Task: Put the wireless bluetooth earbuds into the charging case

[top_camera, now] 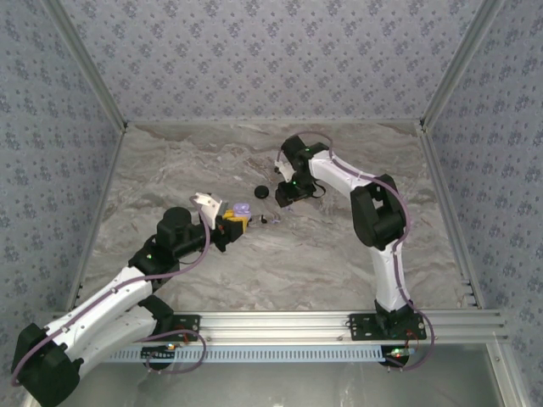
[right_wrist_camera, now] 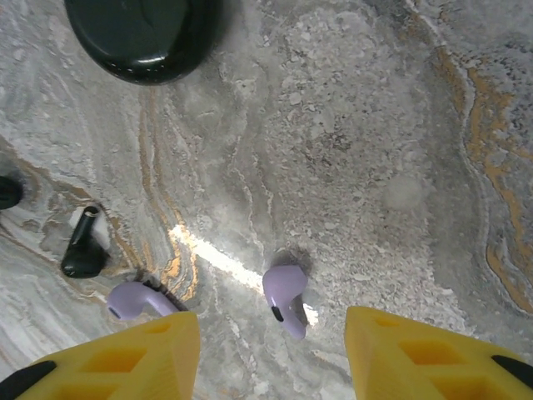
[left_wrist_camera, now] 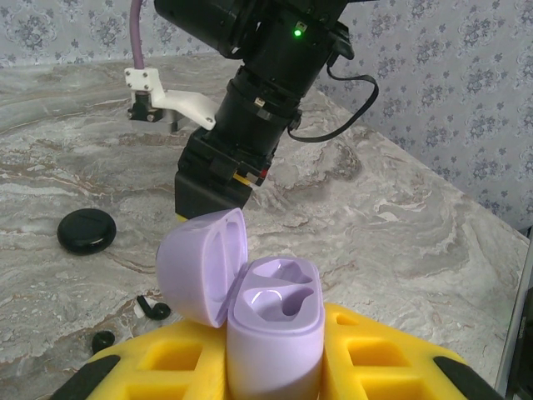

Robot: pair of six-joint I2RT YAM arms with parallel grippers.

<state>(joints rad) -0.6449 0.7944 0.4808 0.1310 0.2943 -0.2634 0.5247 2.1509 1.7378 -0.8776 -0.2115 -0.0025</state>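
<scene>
- Your left pincer (left_wrist_camera: 275,373) is clamped on the lilac charging case (left_wrist_camera: 275,321). A yellow finger (left_wrist_camera: 171,362) presses on each side of its body, and the case stands upright in the grip.
- The lid (left_wrist_camera: 204,265) of that case is swung open to the left in the left wrist view, and both sockets in the body are empty.
- Your right pincer (right_wrist_camera: 271,354) stands open and points down at the worktop (top_camera: 339,263). Its yellow fingers (right_wrist_camera: 433,354) are well apart and grip nothing.
- One lilac earbud (right_wrist_camera: 286,297) lies on the worktop in the gap between those fingers, roughly midway, and touches neither.
- The second lilac earbud (right_wrist_camera: 137,298) lies just beside the tip of the finger on the left of the right wrist view. You cannot tell whether it touches the finger.
- A black earbud (right_wrist_camera: 83,246) lies on the worktop near that second lilac one, a little farther from the pincer.
- A second black earbud (right_wrist_camera: 7,192) sits at the left border of the right wrist view, partly cut off.
- The black case (right_wrist_camera: 141,37) lies flat and closed on the worktop, beyond all four earbuds and apart from them.
- In the top view the black case sits between your two pincers, close to the right one.
</scene>
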